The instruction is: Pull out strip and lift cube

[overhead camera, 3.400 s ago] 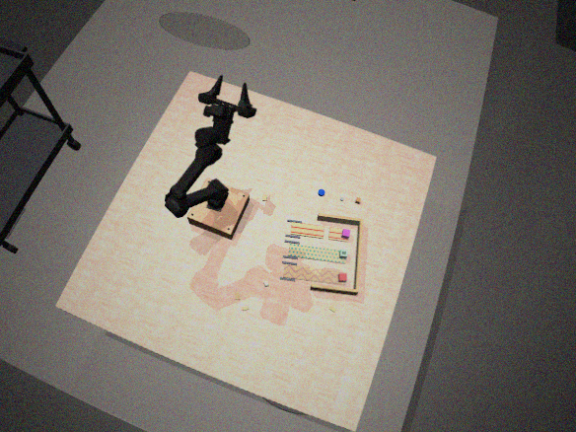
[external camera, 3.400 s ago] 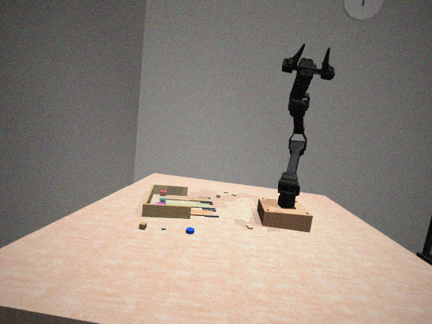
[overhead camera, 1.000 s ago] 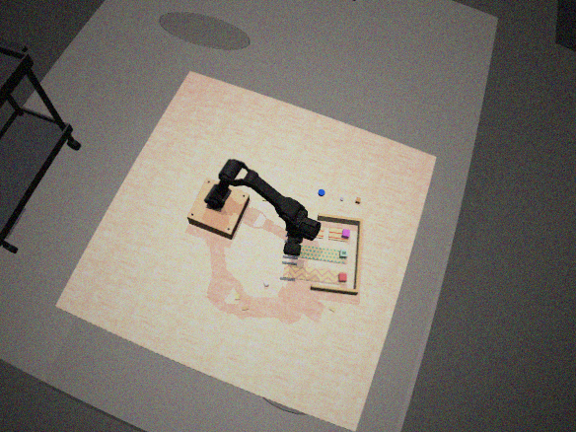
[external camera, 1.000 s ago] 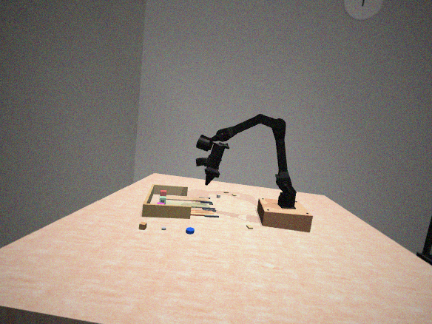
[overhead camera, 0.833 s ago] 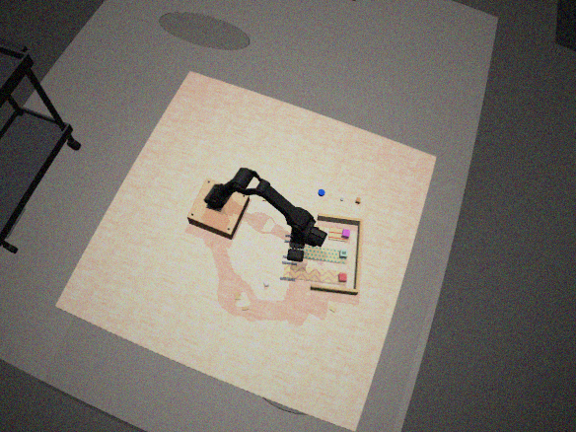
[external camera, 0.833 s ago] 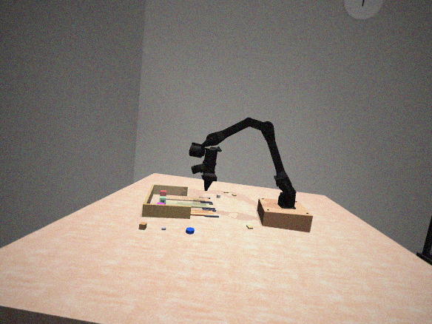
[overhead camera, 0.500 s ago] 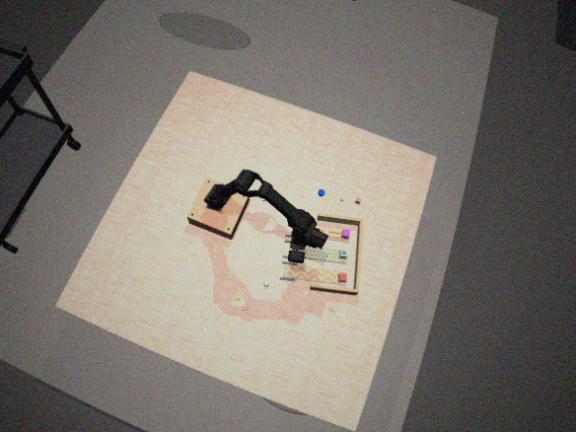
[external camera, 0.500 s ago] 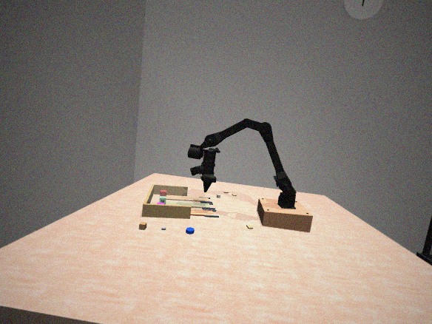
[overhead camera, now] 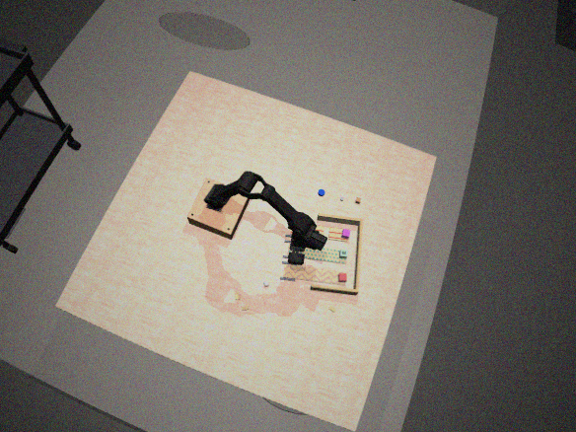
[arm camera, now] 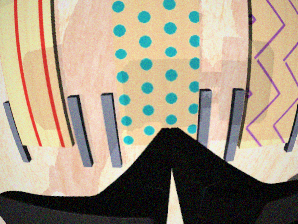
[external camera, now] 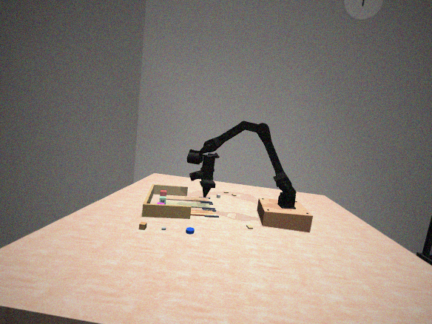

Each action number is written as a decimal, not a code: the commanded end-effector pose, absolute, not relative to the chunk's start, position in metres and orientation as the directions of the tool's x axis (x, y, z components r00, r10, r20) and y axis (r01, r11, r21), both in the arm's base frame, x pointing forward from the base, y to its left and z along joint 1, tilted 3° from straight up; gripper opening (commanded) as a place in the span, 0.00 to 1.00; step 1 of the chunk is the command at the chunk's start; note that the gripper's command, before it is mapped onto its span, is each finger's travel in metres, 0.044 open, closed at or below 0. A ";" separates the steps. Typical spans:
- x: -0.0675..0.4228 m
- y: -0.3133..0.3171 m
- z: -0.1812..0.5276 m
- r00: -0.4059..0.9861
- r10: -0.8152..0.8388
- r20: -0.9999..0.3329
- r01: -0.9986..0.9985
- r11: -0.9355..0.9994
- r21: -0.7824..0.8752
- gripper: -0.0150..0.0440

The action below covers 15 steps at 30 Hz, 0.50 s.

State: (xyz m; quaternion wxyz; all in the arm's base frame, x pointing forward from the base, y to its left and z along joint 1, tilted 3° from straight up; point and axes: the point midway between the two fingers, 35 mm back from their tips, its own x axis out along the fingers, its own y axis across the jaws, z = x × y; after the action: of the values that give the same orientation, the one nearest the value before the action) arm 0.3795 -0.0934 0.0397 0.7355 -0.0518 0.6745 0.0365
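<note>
My gripper [external camera: 206,196] [arm camera: 169,136] is shut and empty, pointing down over the near end of the teal-dotted strip [overhead camera: 325,254] [arm camera: 157,75]. The dotted strip shows no gap where visible; part is hidden by the arm. At its far end sits the teal labelled cube [overhead camera: 343,253] [external camera: 163,200]. The red-lined strip [overhead camera: 339,238] [arm camera: 30,75] shows a pale gap and has a magenta cube [overhead camera: 346,233] [external camera: 161,203] at its far end. The zigzag strip [overhead camera: 316,274] [arm camera: 270,75] has a red cube [overhead camera: 342,277] [external camera: 163,192] at its far end.
A low wooden wall [overhead camera: 359,256] [external camera: 166,211] encloses the far ends on three sides. Grey rails [arm camera: 80,130] flank the near strip ends. A blue disc [overhead camera: 322,192] [external camera: 190,231] and a brown cube [overhead camera: 358,200] [external camera: 143,225] lie outside the wall.
</note>
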 end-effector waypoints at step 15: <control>0.379 -0.091 0.008 0.080 -0.014 -0.997 -0.125 0.992 -0.024 0.25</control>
State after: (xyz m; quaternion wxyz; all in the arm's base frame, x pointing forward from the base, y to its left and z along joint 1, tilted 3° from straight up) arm 0.3801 -0.0918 0.0150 0.7354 -0.0531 0.6745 0.0379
